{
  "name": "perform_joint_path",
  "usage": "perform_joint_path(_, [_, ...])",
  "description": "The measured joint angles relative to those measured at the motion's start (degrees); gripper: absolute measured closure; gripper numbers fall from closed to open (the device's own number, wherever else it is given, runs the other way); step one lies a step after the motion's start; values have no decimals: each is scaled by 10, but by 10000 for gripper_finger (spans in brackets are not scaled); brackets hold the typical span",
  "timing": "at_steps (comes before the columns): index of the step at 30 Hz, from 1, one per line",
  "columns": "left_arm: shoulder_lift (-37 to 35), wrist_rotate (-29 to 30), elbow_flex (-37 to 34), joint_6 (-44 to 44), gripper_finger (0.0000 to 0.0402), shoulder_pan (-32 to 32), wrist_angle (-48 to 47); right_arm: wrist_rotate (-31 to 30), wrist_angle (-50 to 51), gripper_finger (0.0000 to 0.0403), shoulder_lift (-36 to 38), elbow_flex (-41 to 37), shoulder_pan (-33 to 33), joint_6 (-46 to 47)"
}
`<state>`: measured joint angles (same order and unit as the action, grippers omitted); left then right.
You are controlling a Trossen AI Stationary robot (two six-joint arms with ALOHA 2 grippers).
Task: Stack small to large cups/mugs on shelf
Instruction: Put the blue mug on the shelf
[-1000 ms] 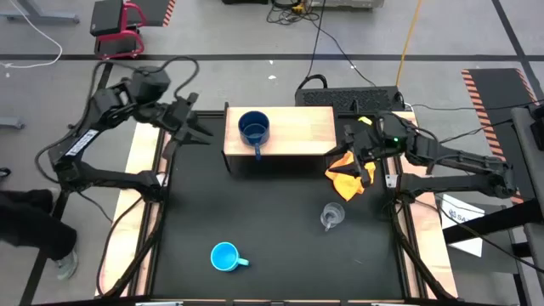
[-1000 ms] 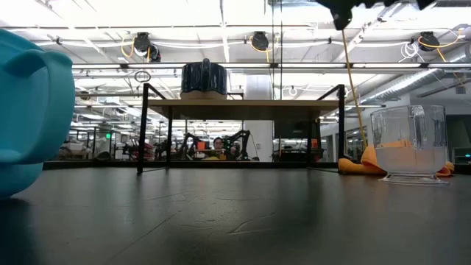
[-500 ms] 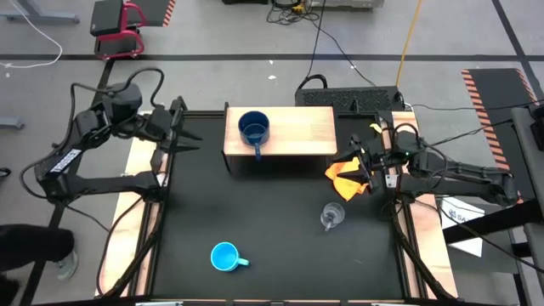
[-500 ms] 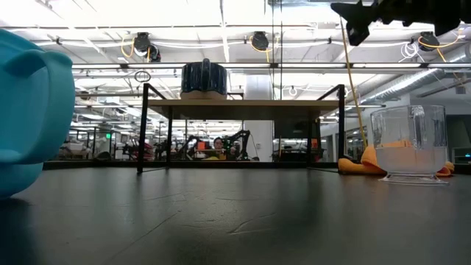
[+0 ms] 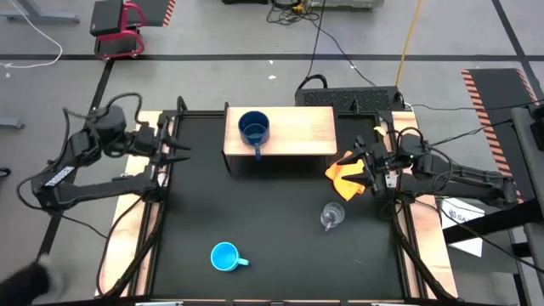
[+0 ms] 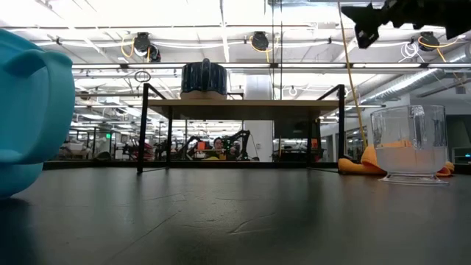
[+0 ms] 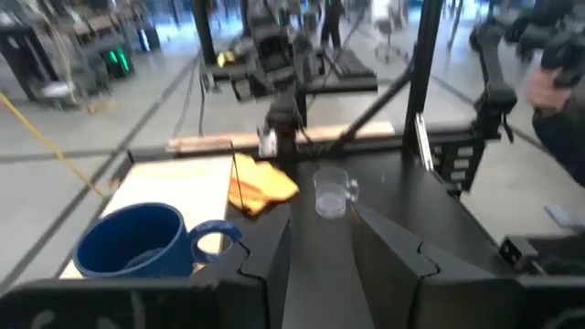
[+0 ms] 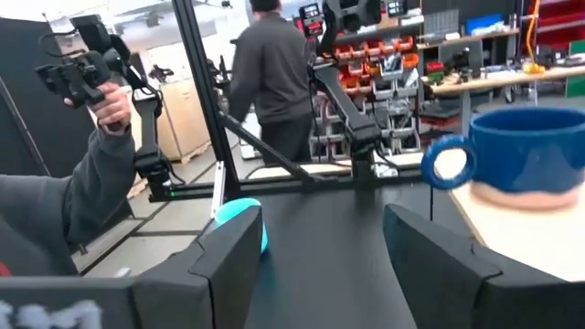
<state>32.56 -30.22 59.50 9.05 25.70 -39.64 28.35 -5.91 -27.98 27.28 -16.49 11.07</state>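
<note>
Your navy mug (image 5: 254, 127) stood alone on the shelf (image 5: 302, 127), toward its left end. The glass cup (image 5: 331, 216) and sky-blue mug (image 5: 225, 256) sat on the table (image 5: 280, 229), well apart. Your right gripper (image 5: 367, 164) hovered wide open over the orange cloth (image 5: 344, 180); your left gripper (image 5: 174, 143), partly open and empty, waited at the table's left edge.

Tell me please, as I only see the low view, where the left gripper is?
Observer: The left gripper hangs at the left edge of the table, open and empty.
Operator: And the dark shape at my upper right?
Observer: That is the right gripper, open, by the orange cloth's edge.
Operator: Which way does the navy mug's handle point?
Observer: The navy mug on the shelf has its handle toward the table's front edge.
</note>
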Motion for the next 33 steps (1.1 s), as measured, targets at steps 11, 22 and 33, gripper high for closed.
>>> perform_joint_path(11, [-137,5,-204,-69,284,-1,132,-15,-2,181,66,-82,0,3])
perform_joint_path(22, [-209,-20,-285,-76,284,-2,184,-20,-10,181,164,-157,26,36])
perform_joint_path(33, [-244,-37,-403,-127,284,-37,313,-46,-114,181,187,-220,40,45])
